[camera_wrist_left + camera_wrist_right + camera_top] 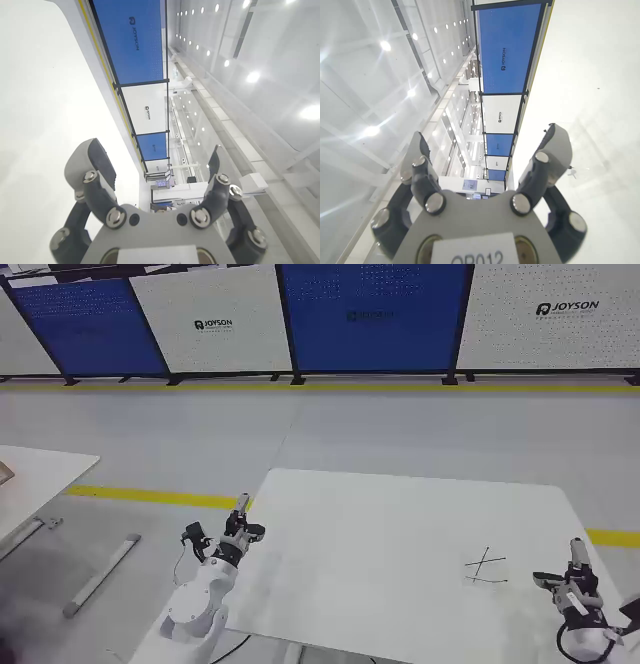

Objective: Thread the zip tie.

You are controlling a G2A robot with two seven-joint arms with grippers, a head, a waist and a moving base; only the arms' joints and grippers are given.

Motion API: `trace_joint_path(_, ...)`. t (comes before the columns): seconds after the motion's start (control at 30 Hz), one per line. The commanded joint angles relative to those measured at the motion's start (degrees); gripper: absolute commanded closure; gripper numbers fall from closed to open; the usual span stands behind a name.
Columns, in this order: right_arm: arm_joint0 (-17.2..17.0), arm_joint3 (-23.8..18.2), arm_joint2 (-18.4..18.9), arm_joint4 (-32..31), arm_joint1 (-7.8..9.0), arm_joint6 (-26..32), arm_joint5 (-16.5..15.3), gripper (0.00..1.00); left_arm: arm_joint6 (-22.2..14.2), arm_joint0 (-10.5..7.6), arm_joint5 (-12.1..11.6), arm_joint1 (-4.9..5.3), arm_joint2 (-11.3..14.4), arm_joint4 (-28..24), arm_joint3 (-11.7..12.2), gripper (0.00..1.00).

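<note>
Left gripper [240, 519] gapes empty at the left edge of my white worktop [380, 564]; right gripper [563, 569] gapes likewise by its near right corner. I see zip ties [485, 561] crossed near the right edge, blue-white panels [370, 314] beyond.

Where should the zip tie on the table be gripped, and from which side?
Probably at a free end of the zip tie, away from where the strips cross, coming from above with the nearer right gripper. The strips are thin and lie flat on the table, so a sideways approach finds little to pinch.
</note>
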Motion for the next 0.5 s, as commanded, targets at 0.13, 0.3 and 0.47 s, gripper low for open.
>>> trace_joint_path(0.13, 0.0, 0.0, 0.0, 0.0, 0.00, 0.0, 0.0, 0.22, 0.0, 0.00, 0.0, 0.00, 0.0, 0.0, 0.0, 0.22)
trace_joint_path(0.3, 0.0, 0.0, 0.0, 0.0, 0.00, 0.0, 0.0, 0.00, 0.0, 0.00, 0.0, 0.00, 0.0, 0.0, 0.0, 0.22)
trace_joint_path(0.47, 0.0, 0.0, 0.0, 0.0, 0.00, 0.0, 0.0, 0.22, 0.0, 0.00, 0.0, 0.00, 0.0, 0.0, 0.0, 0.22)
